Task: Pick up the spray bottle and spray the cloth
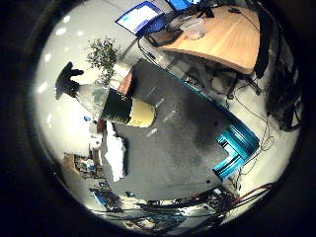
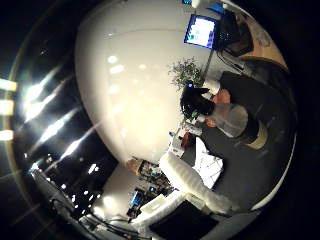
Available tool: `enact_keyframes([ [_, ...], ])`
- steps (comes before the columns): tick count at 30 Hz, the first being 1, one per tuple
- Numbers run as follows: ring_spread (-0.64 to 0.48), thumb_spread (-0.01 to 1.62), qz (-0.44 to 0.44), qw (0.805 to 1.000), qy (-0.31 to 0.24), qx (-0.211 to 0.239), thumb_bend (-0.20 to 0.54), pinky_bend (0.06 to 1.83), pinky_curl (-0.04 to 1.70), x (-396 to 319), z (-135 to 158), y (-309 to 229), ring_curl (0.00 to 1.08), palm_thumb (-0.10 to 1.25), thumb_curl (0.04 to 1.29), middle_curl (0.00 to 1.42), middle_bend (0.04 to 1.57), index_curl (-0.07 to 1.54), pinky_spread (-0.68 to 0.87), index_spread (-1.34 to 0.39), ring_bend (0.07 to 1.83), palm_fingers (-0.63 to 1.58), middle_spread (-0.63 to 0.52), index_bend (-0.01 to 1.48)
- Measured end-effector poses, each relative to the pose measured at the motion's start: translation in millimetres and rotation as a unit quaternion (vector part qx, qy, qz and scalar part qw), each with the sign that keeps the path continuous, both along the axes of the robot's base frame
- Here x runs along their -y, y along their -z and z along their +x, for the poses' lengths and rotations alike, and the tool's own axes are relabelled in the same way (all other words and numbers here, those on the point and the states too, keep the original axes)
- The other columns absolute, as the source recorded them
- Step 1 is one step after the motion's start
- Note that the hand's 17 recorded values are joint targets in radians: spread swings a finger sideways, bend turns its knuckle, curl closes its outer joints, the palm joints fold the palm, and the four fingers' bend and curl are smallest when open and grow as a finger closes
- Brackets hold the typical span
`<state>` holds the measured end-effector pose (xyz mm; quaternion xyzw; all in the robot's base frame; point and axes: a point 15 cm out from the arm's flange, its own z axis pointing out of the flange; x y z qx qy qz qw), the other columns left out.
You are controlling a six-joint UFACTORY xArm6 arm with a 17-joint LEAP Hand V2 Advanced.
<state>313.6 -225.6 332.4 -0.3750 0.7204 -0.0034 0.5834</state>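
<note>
Nearest me, my hand (image 2: 195, 187) shows white fingers reaching out straight, clear of everything. Beyond them, the spray bottle (image 1: 116, 106) stands on the dark table (image 1: 182, 143), with the white cloth (image 1: 114, 150) lying just beside it.

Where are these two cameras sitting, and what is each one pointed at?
Little finger side palm view: on the palm, facing the dark table, the spray bottle and the white cloth; none of the hand shows.
Thumb side palm view: same palm, facing more toward wall and ceiling; white fingers of the hand reach in.
Shared: bottle, cloth, table, a potted plant and a monitor.
</note>
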Motion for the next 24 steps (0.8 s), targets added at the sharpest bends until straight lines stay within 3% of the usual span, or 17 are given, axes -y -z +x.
enact_keyframes([
  [10,0.17,1.16,0.016,1.000,-0.006,-0.001,-0.018,0.48,0.29,19.6,2.5,13.1,0.25,0.57,0.27,0.31,0.19,0.29,0.35,-0.19,0.41,0.07,0.18,0.16],
  [24,0.17,1.13,0.002,0.998,-0.060,-0.006,-0.023,0.48,0.30,7.2,26.9,14.1,0.25,0.54,0.27,0.30,0.18,0.29,0.36,-0.19,0.38,0.02,0.19,0.16],
])
